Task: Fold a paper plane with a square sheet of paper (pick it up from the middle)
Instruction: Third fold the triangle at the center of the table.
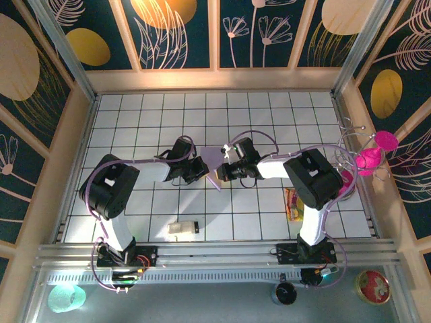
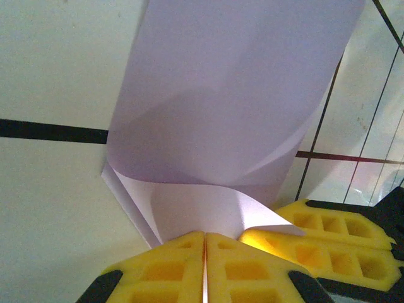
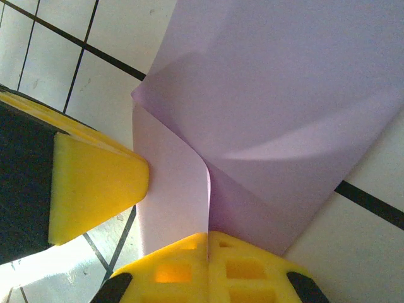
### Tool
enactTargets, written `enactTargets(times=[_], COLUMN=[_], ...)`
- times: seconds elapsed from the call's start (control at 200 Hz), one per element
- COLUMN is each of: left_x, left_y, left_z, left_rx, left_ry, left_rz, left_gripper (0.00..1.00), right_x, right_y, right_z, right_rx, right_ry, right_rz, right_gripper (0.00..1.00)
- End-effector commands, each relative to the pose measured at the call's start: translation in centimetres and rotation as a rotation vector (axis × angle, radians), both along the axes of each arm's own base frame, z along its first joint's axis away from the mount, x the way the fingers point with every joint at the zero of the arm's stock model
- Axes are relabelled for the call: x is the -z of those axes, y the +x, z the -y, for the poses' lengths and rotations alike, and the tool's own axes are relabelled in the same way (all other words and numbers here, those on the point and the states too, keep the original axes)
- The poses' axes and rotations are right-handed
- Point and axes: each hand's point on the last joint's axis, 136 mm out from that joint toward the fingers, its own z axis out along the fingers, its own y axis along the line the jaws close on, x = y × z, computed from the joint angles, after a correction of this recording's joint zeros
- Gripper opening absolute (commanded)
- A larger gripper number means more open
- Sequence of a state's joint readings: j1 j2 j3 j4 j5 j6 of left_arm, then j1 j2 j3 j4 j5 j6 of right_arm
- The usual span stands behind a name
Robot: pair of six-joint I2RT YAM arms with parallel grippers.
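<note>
The square sheet of paper, pale lilac, is held between my two grippers over the middle of the tiled table. My left gripper is shut on one edge of it; in the left wrist view the yellow fingertips of the gripper pinch the sheet, which curls up and over in a loop. My right gripper is shut on the paper from the other side; in the right wrist view the gripper clamps a folded flap of the sheet. The two grippers nearly touch.
A small white block with a black end lies near the front edge. A red-yellow snack packet lies beside the right arm. Pink objects on a wire stand sit at the right wall. Low walls ring the table.
</note>
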State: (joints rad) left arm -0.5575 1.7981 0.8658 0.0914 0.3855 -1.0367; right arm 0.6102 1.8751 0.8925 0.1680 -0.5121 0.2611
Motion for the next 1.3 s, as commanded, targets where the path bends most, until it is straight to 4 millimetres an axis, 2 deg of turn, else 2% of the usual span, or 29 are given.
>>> enactTargets(times=[0.0,0.636,0.826,1.006,1.121,1.296], left_x=[0.9,2.6,3.1,3.4,3.5,3.4], left_y=[-0.4,-1.3,-1.5,-1.6,-1.5,-1.6], left_z=[-0.3,-1.2,-1.7,-1.8,-1.8,-1.7], left_rx=[0.011,-0.007,-0.019,-0.025,-0.025,-0.022], left_ry=[0.035,0.078,0.098,0.103,0.1,0.094], left_rz=[-0.019,-0.06,-0.067,-0.071,-0.069,-0.068], left_gripper=[0.09,0.08,0.07,0.06,0.06,0.06], right_x=[2.3,1.8,-2.0,-4.5,-4.9,-6.2], right_y=[-0.3,-0.1,1.0,1.9,1.4,-0.7], right_z=[1.0,0.8,0.1,0.9,1.0,-1.0], right_rx=[0.02,0.029,0.077,0.146,0.132,0.025], right_ry=[-0.086,-0.078,-0.036,-0.051,-0.052,0.045], right_rz=[-0.031,-0.038,-0.033,0.005,-0.009,-0.05], right_gripper=[0.0,0.01,0.16,0.29,0.29,0.21])
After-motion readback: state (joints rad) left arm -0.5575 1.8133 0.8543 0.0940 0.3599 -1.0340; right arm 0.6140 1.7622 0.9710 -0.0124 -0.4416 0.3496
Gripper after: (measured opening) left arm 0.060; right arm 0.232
